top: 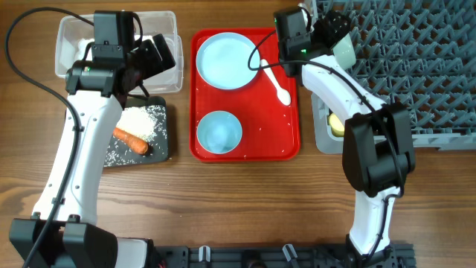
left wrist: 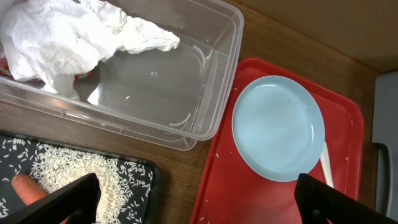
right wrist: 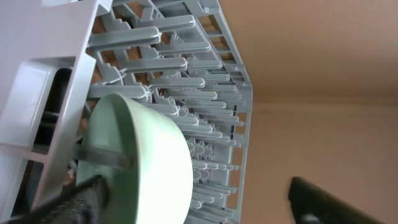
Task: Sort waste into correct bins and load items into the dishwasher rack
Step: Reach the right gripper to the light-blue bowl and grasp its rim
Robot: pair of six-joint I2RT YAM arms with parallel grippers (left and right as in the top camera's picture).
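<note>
A pale green bowl [top: 344, 50] [right wrist: 140, 162] stands on edge among the pegs at the left edge of the grey dishwasher rack [top: 416, 67] [right wrist: 186, 56]. My right gripper [top: 336, 33] [right wrist: 196, 198] is open around it, the far finger well clear of the bowl. My left gripper [top: 154, 56] [left wrist: 199, 205] hangs open and empty over the right part of the clear tub [top: 67, 30] [left wrist: 224, 74]. White napkins [left wrist: 68, 34] lie in the tub. The black tray [top: 165, 141] holds rice [top: 141, 123] [left wrist: 68, 171] and a carrot piece [top: 130, 139].
On the red tray lie a light blue plate [top: 227, 59] [left wrist: 278, 127], a light blue bowl [top: 219, 132] and a white spoon [top: 279, 85] [left wrist: 326, 165]. A yellow cup [top: 336, 123] sits in the grey side compartment beside the rack.
</note>
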